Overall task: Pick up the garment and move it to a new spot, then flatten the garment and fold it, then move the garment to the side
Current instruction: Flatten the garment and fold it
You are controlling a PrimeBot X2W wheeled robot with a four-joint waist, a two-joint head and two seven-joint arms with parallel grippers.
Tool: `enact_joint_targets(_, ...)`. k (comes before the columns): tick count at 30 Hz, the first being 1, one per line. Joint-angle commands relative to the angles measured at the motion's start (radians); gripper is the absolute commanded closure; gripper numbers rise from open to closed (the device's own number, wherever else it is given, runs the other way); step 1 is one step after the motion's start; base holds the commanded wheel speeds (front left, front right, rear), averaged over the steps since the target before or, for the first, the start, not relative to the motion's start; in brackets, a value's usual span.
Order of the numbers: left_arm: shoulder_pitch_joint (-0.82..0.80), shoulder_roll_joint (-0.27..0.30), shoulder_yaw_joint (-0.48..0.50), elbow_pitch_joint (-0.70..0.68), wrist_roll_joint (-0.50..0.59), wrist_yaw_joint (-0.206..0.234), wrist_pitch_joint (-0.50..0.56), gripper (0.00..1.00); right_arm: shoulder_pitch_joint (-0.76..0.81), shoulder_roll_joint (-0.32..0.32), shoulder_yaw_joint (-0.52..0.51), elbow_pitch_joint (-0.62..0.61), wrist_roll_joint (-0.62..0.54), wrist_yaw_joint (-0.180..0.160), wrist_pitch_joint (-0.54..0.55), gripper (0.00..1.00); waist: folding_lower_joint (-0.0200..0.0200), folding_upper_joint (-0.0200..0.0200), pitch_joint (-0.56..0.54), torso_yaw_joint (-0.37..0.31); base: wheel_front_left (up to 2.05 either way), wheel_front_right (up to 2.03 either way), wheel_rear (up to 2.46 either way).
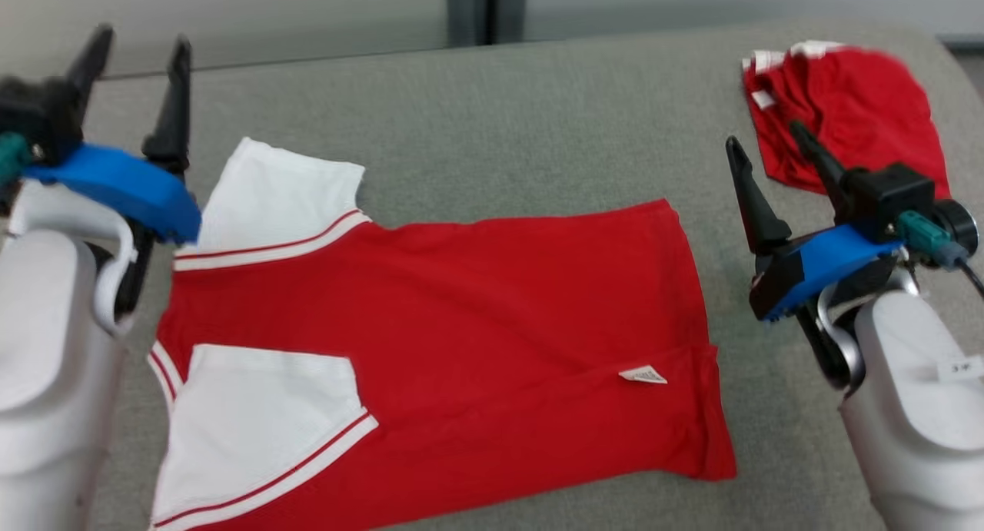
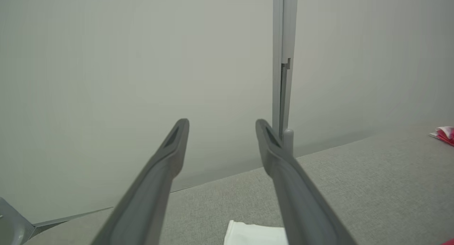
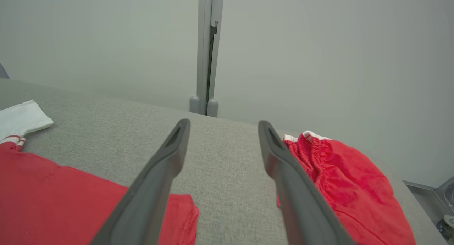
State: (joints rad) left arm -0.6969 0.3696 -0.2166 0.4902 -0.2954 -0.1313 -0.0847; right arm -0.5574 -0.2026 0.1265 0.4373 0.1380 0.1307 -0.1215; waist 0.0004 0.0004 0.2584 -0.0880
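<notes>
A red T-shirt with white sleeves [image 1: 461, 339] lies with its near side folded over on the grey couch-like surface [image 1: 538, 131], collar end to the left, hem to the right. One white sleeve [image 1: 277, 197] points to the far side, the other lies folded onto the body near me. My left gripper [image 1: 138, 51] hovers open beside the far sleeve, holding nothing; that sleeve's tip [image 2: 255, 234] shows between its fingers in the left wrist view. My right gripper [image 1: 765, 143] hovers open just right of the hem [image 3: 177, 209], empty.
A second red garment with white trim [image 1: 846, 112] lies bunched at the far right of the surface, behind my right gripper, and in the right wrist view [image 3: 347, 181]. A pale wall with a grey post [image 3: 205, 50] stands behind the surface's far edge.
</notes>
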Motion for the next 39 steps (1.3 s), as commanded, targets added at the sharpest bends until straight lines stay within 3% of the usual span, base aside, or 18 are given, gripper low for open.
enact_joint_targets(1, -0.039, 0.016, -0.02, 0.01, -0.025, 0.002, 0.013, 0.0, -0.031, -0.012, 0.008, 0.007, 0.006, 0.0, 0.007, 0.0, -0.0004, -0.0004, 0.025, 0.001, 0.0, 0.0, 0.0)
enact_joint_targets(7, -0.189, 0.095, -0.179, 0.106, -0.131, 0.002, 0.136, 0.0, -0.136, -0.026, 0.067, 0.035, 0.045, 0.0, 0.024, 0.0, -0.0004, -0.0004, 0.115, -0.038, 0.0, 0.0, 0.0)
enact_joint_targets(19, -0.331, 0.154, -0.411, 0.318, -0.329, 0.001, 0.316, 0.0, -0.224, -0.014, 0.132, 0.097, 0.085, 0.0, -0.005, 0.0, -0.0004, -0.0004, 0.21, -0.075, 0.0, 0.0, 0.0)
enact_joint_targets(39, -0.372, 0.136, -0.536, 0.41, -0.578, 0.001, 0.376, 0.0, -0.267, -0.015, 0.205, 0.176, 0.129, 0.0, -0.014, 0.0, -0.0004, -0.0004, 0.246, -0.091, 0.0, 0.0, 0.0)
